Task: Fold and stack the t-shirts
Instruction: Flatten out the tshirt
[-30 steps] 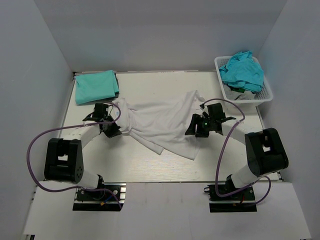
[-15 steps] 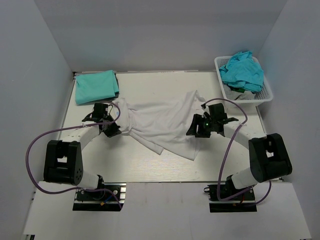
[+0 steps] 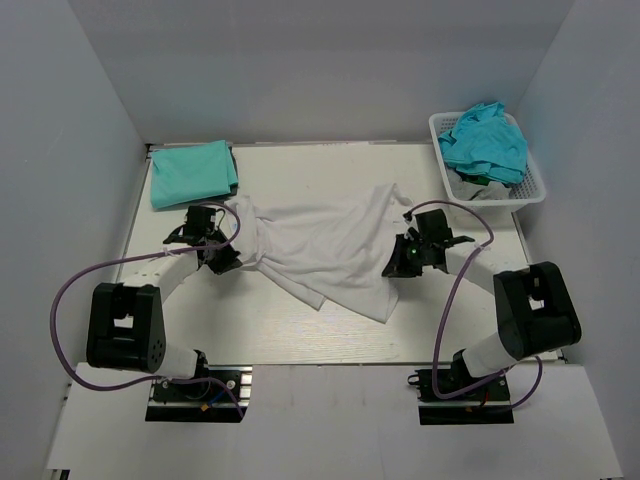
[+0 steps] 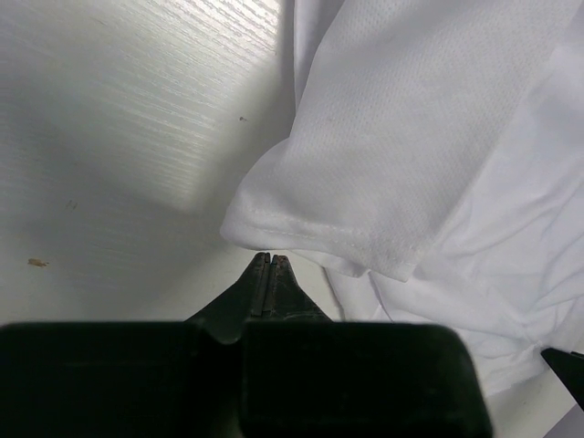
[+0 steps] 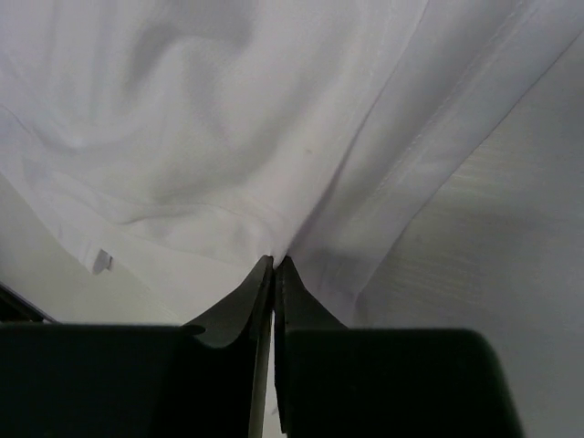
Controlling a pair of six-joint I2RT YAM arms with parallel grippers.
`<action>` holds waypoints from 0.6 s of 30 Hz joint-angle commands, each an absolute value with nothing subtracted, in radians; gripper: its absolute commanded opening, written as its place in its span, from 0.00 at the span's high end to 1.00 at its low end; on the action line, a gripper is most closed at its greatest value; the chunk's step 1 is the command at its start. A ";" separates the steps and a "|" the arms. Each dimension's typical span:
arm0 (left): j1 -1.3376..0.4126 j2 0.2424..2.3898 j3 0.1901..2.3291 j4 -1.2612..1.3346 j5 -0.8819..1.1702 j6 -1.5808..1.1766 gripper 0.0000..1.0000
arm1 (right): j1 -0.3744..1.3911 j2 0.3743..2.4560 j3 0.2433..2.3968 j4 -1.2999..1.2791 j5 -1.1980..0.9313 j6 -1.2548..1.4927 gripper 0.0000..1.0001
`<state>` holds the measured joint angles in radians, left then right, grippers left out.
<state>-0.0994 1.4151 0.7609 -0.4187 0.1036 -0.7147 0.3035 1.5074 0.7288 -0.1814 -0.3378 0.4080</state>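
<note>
A white t-shirt (image 3: pixel 320 240) lies spread and rumpled across the middle of the table. My right gripper (image 3: pixel 395 266) is at its right part, shut on a pinched fold of the white cloth (image 5: pixel 228 137), which puckers into the tips (image 5: pixel 274 261). At the shirt's left edge my left gripper (image 3: pixel 230 262) is shut. Its tips (image 4: pixel 271 258) meet the hem of a sleeve (image 4: pixel 411 137), and no cloth shows between them. A folded teal t-shirt (image 3: pixel 193 172) lies flat at the back left corner. More teal t-shirts (image 3: pixel 485 140) are bunched in the basket.
A white lattice basket (image 3: pixel 535 188) stands at the back right corner. Grey walls close in the table (image 3: pixel 300 320) on the left, back and right. Purple cables loop beside both arm bases at the near edge.
My right gripper's jaws have gone from open to shut, pinching the white shirt's cloth. The left arm and the shirts have not visibly moved.
</note>
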 commanded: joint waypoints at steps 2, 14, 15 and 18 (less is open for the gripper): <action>-0.097 1.373 0.765 -0.449 0.077 -0.710 1.00 | 0.308 1.447 0.759 -0.218 -0.282 0.403 1.00; -0.097 1.137 1.072 -0.604 -0.115 -0.710 1.00 | 0.299 1.226 1.006 -0.449 -0.008 0.368 1.00; -0.097 1.105 1.098 -0.615 -0.133 -0.710 1.00 | 0.299 1.215 1.044 -0.457 0.036 0.364 1.00; -0.097 1.045 1.201 -0.652 -0.236 -0.698 1.00 | 0.298 1.143 1.144 -0.492 0.116 0.354 1.00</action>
<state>-0.0994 1.1210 1.1225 -0.5873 -0.1062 -0.7116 0.3023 1.2125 1.0447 -0.4404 -0.0063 0.3801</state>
